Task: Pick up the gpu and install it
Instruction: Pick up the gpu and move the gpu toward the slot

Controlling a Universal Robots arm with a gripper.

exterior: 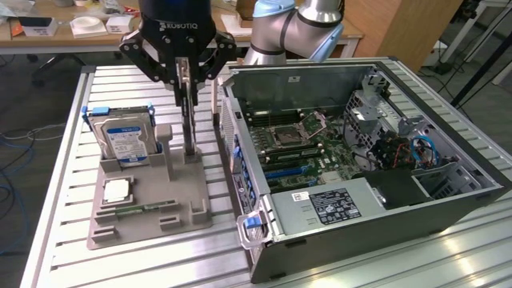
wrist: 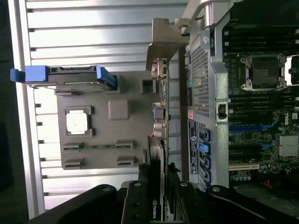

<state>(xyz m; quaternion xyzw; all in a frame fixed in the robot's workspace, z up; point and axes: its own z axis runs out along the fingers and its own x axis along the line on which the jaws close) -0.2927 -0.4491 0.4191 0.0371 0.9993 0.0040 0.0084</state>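
Reference landmark: the grey tray (exterior: 144, 223) on the slatted table (exterior: 68, 156). At the tray's end toward the exterior view's left, the hard drive (exterior: 120, 135) stands upright in its blue-edged slot; in front of it, the processor chip (exterior: 117, 191) lies flat in a square recess; just below that, the memory stick (exterior: 148, 208) stands on its long edge in narrow slots at its ends. Toward the tray's opposite side, the gpu (exterior: 189, 127) stands on edge, lower end at the tray's slot; whether it has left the slot cannot be told. The gripper (exterior: 186, 84) hangs directly above the tray, fingers clamped on the gpu's upper part, one on each face. Beyond the tray, toward the exterior view's right, the open computer case (exterior: 384, 240) lies on its side, motherboard exposed.
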